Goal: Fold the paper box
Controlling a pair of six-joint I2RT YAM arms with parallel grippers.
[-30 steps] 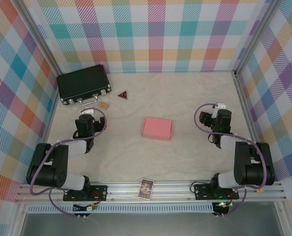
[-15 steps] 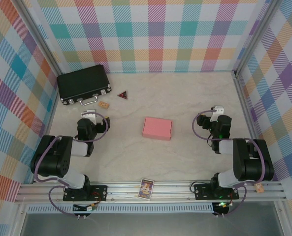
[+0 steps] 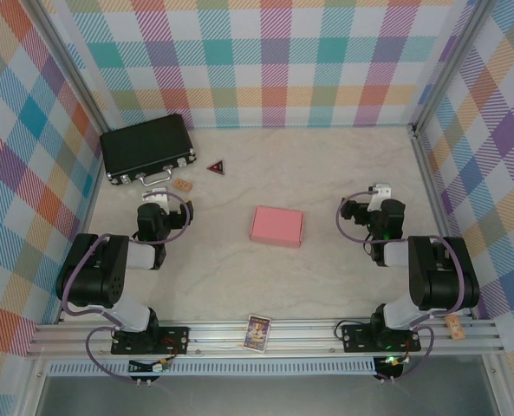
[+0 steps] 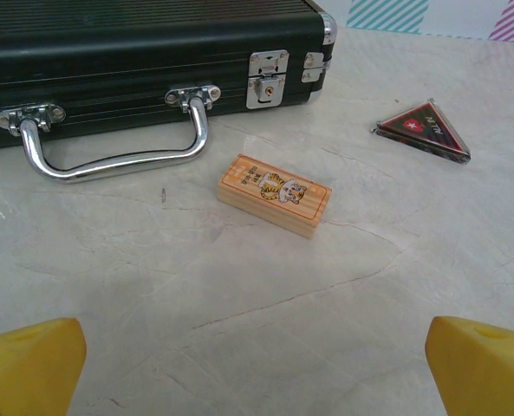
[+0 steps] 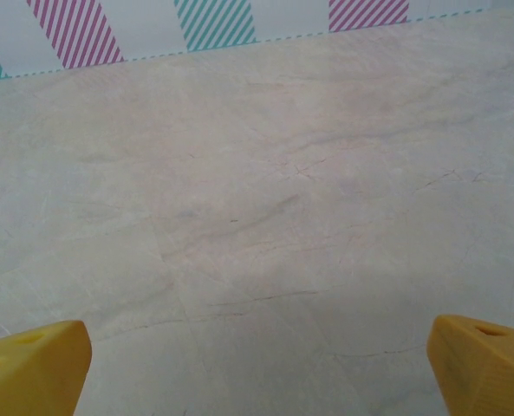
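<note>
The paper box [image 3: 276, 226], a small salmon-pink closed rectangle, lies flat in the middle of the table in the top view. My left gripper [image 3: 153, 203] rests low at the left, well apart from the box; in its wrist view its yellow fingertips [image 4: 31, 364] stand wide apart over bare table, so it is open. My right gripper [image 3: 379, 198] sits at the right, also apart from the box. Its yellow fingertips [image 5: 482, 360] are spread wide with nothing between them.
A black hard case [image 3: 146, 147] with metal latches [image 4: 267, 78] lies at the back left. A small wooden block [image 4: 274, 194] and a dark triangular piece [image 4: 423, 129] lie ahead of my left gripper. A card [image 3: 257, 332] rests on the front rail.
Both arms have barely moved. My right gripper's fingers have spread wider. The paper box has not moved.
</note>
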